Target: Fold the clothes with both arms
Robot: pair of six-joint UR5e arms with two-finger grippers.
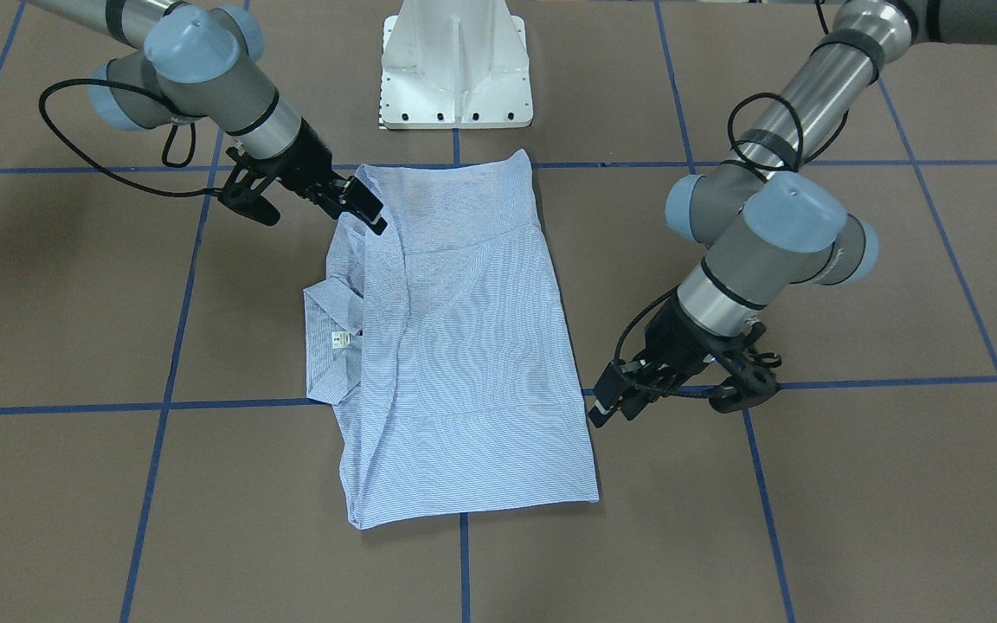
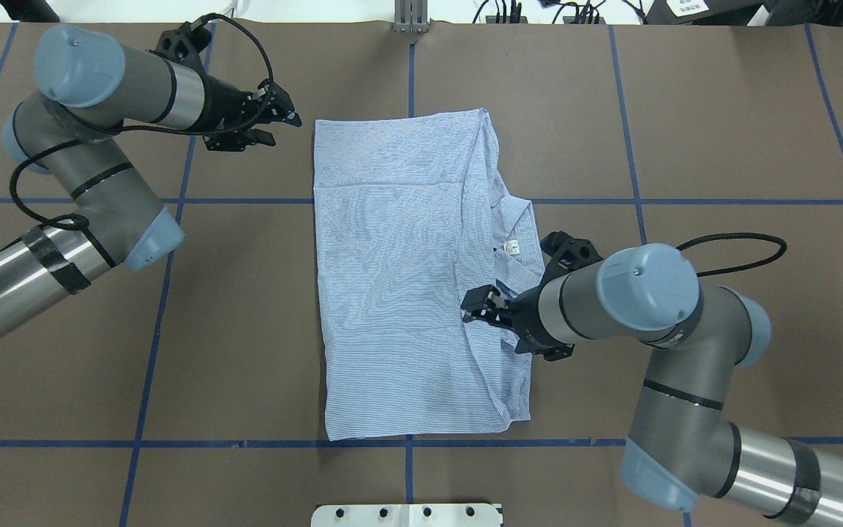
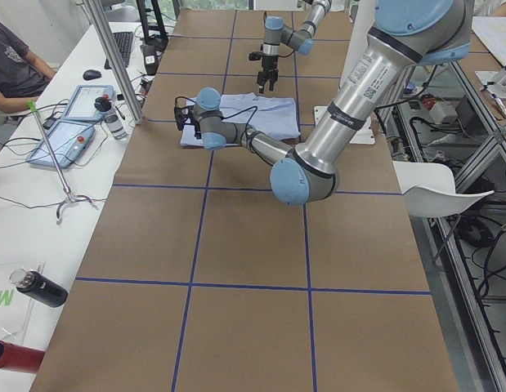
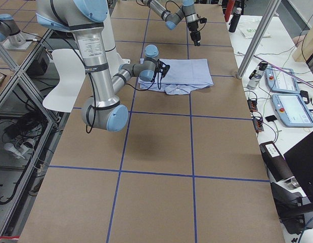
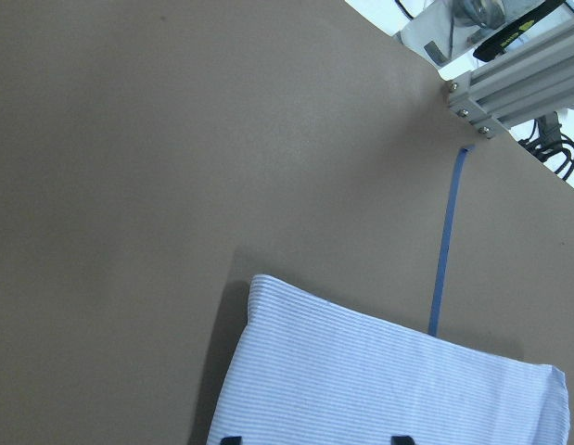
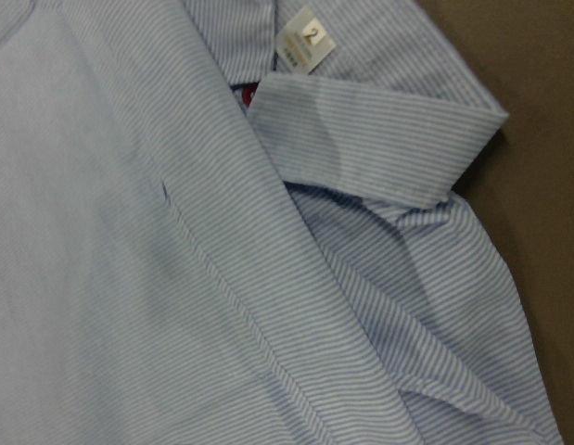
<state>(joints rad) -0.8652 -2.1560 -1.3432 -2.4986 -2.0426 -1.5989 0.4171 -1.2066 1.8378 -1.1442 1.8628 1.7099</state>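
Overhead exterior: left gripper (image 2: 282,128) spread beside the shirt (image 2: 392,278); right gripper (image 2: 469,307) (also released) over its folded edge.

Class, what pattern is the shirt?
Fine blue and white stripes on the collared shirt; right wrist view.

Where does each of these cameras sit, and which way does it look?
Front-facing: across the table, facing the robot's white base; left arm on picture's right.
Overhead: behind the robot, down on the shirt; left arm on picture's left.
Exterior left: table's end, left arm nearest.
Exterior right: other end, right arm nearest.
Left wrist: a shirt corner, its fingertips at bottom.
Right wrist: close over the collar; no robot part.
Shared: neck label, right wrist and overhead.
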